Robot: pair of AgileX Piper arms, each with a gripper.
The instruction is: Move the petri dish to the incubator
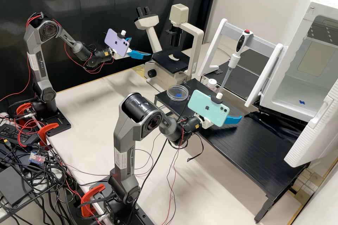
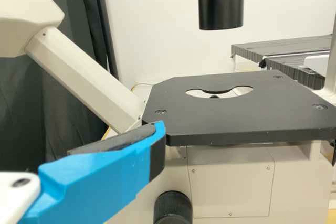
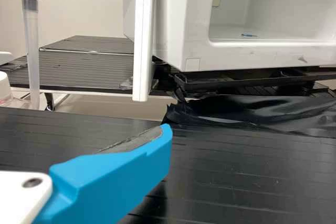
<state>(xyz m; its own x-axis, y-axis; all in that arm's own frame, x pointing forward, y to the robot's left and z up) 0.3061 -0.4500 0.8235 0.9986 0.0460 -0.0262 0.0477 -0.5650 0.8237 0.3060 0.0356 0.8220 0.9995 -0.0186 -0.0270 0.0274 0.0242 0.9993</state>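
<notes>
The clear round petri dish (image 1: 177,92) lies flat on the left end of the black rack, with a blue mark showing through it. My left gripper (image 1: 141,47) is held open and empty before the microscope; in the left wrist view one finger of this gripper (image 2: 157,137) points at the stage. Over the rack, right of the dish and apart from it, my right gripper (image 1: 232,119) stands open, its far finger mostly behind the phone. The right wrist view shows one finger of the gripper (image 3: 165,137) below the white incubator (image 3: 173,24). The incubator (image 1: 281,95) has its door open and a blue mark on its floor.
The microscope (image 1: 172,60) stands behind the dish. A pipette (image 1: 232,61) hangs on a stand behind the rack (image 1: 246,154), beside a small white-capped bottle (image 1: 212,83). The incubator's open door (image 1: 313,130) juts over the rack's right end.
</notes>
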